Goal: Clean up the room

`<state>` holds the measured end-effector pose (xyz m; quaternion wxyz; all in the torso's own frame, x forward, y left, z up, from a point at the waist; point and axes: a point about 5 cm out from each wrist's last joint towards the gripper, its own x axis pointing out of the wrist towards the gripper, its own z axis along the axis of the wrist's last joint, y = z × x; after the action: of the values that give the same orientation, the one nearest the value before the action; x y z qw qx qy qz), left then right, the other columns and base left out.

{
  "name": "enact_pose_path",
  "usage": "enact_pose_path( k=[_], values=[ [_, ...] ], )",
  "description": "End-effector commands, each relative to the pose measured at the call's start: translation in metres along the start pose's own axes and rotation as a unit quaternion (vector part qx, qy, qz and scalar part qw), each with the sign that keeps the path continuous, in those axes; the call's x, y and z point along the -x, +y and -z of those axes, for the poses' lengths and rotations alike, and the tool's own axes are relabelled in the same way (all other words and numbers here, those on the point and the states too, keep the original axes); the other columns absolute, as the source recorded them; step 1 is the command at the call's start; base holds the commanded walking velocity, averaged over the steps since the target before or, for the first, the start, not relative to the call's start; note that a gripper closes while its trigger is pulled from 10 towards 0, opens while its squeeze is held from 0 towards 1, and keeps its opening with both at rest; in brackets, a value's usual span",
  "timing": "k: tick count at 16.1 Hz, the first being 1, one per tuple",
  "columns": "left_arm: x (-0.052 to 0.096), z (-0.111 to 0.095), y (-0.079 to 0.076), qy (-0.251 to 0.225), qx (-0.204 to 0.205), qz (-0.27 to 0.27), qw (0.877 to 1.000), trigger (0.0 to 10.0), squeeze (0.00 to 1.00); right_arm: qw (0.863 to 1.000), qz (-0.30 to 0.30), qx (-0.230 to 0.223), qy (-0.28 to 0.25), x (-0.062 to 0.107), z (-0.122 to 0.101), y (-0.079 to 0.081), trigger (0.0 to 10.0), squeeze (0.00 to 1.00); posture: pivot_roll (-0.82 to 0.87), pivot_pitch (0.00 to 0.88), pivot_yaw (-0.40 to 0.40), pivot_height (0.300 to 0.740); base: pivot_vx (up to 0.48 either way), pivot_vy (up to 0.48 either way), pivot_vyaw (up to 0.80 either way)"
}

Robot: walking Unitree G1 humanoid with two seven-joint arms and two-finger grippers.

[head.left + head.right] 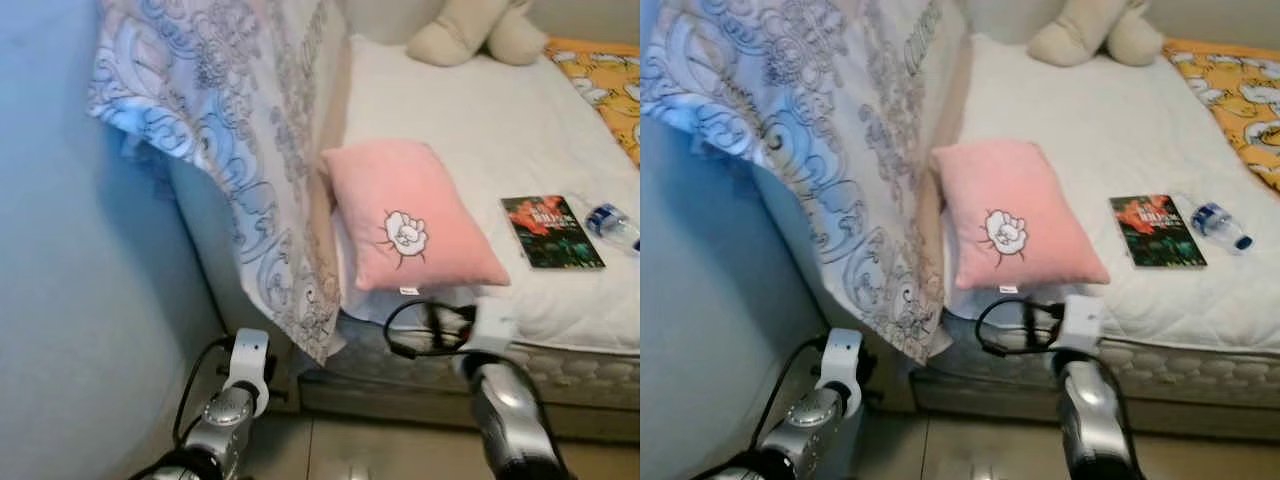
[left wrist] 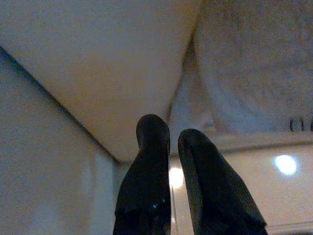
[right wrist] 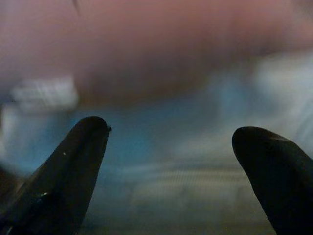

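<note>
A pink pillow (image 1: 410,215) with a white flower print lies at the near edge of the white bed (image 1: 470,110), its front corner just short of the mattress edge. On the bed to its right are a dark book (image 1: 552,232) and a clear water bottle (image 1: 612,225). My right arm reaches up to the mattress edge just below the pillow. In the right wrist view the right gripper (image 3: 171,132) is open, with the blurred pink pillow (image 3: 161,44) close above its fingertips. My left gripper (image 2: 173,129) is shut and hangs low beside the bed's corner.
A patterned blue-and-white sheet (image 1: 230,130) drapes over the bed's left corner, next to a blue wall (image 1: 80,300). A beige plush toy (image 1: 478,30) and an orange printed blanket (image 1: 605,80) lie at the far end. Tiled floor (image 1: 380,450) runs along the bed.
</note>
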<state>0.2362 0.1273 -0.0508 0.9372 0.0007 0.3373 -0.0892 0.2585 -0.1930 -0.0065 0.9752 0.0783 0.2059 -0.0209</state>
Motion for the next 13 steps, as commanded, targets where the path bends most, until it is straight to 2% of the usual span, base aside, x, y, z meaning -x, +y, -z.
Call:
enact_pose_path(
  k=[1, 2, 3, 4, 6, 8, 9, 12, 13],
  values=[
    [-0.021, -0.109, 0.006, -0.06, -0.011, 0.055, 0.997, 10.0, 0.0, 0.998, 0.004, -0.03, 0.06, 0.0, 0.019, -0.001, 10.0, 0.0, -0.11, 0.0, 0.028, 0.74, 0.0, 0.0, 0.0],
    [-0.021, -0.089, 0.002, -0.02, -0.014, 0.053, 0.998, 10.0, 0.0, 0.993, 0.004, -0.041, 0.108, 0.0, 0.032, 0.002, 10.0, 0.0, -0.12, 0.0, 0.032, 0.74, 0.0, 0.0, 0.0],
    [-0.019, -0.053, -0.003, 0.051, 0.001, 0.039, 0.998, 10.0, 0.0, 0.982, -0.009, -0.027, 0.189, 0.005, 0.056, 0.009, 10.0, 0.0, -0.14, 0.0, 0.04, 0.74, 0.0, 0.0, 0.0],
    [-0.016, -0.034, -0.006, 0.089, 0.005, 0.031, 0.996, 10.0, 0.0, 0.977, -0.003, -0.021, 0.212, 0.008, 0.063, 0.01, 10.0, 0.0, -0.14, 0.0, 0.044, 0.74, 0.0, 0.0, 0.0],
    [-0.005, 0.011, -0.031, 0.174, 0.002, 0.069, 0.982, 10.0, 0.0, 0.96, 0.021, -0.021, 0.278, 0.02, 0.085, 0.009, 10.0, 0.0, -0.16, 0.0, 0.059, 0.74, 0.0, 0.0, 0.0],
    [0.003, 0.035, -0.035, 0.219, 0.012, 0.075, 0.973, 10.0, 0.0, 0.948, 0.006, -0.024, 0.316, 0.029, 0.098, 0.01, 10.0, 0.0, -0.16, 0.0, 0.054, 0.74, 0.0, 0.0, 0.0],
    [0.005, 0.039, -0.032, 0.224, 0.019, 0.066, 0.972, 10.0, 0.0, 0.945, 0.001, -0.014, 0.328, 0.032, 0.102, 0.01, 10.0, 0.0, -0.17, 0.0, 0.051, 0.74, 0.0, 0.0, 0.0],
    [0.005, 0.04, -0.026, 0.219, 0.038, 0.042, 0.974, 10.0, 0.0, 0.938, 0.003, 0.016, 0.346, 0.037, 0.106, 0.004, 10.0, 0.0, -0.16, 0.0, 0.025, 0.74, 0.0, 0.0, 0.0],
    [0.004, 0.037, -0.025, 0.216, 0.024, 0.042, 0.975, 10.0, 0.0, 0.937, 0.002, 0.025, 0.348, 0.037, 0.106, 0.003, 10.0, 0.0, -0.16, 0.0, 0.018, 0.74, 0.0, 0.0, 0.0]
  ],
)
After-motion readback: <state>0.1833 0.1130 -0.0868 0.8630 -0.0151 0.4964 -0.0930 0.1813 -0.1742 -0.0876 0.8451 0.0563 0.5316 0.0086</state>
